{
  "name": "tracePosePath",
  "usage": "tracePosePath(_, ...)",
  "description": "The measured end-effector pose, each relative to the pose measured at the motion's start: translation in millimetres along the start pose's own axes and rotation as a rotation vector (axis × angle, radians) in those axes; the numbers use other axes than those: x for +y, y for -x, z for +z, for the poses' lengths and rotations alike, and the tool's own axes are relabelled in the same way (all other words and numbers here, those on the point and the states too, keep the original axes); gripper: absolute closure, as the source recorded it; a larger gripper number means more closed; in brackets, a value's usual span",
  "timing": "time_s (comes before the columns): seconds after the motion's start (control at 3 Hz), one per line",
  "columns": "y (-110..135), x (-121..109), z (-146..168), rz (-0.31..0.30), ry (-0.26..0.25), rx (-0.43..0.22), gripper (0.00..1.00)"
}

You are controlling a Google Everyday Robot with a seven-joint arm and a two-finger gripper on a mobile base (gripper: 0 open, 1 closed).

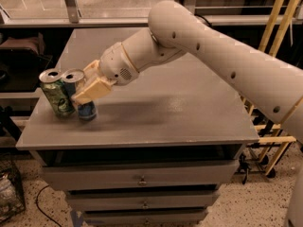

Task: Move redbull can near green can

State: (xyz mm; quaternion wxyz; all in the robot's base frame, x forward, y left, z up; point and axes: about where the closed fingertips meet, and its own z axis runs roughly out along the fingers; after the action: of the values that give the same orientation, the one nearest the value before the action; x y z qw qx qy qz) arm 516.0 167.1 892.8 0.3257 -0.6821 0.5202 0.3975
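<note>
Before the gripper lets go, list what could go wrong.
1. The redbull can, held by the gripper, stands right beside the green can; any further leftward push could tip that can.
2. Both cans sit near the table's left front corner, so a knocked can might roll off.

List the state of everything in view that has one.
gripper: over the table's left front, shut on redbull can
redbull can: upright, gripped, close beside green can; whether they touch is unclear
green can: upright on table, not held
drawers: shut
</note>
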Motion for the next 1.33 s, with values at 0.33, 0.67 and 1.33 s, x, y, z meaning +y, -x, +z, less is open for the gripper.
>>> tracePosePath(0.33, 0.9, 0.9, 1.5, -0.001, 0.003, 0.0, 0.82)
tracePosePath(0.67, 1.9, 1.8, 3.5, -0.003, 0.007, 0.0, 0.58)
tracePosePath(1.33, 4.7, 4.2, 8.8, -0.008, 0.018, 0.0, 0.0)
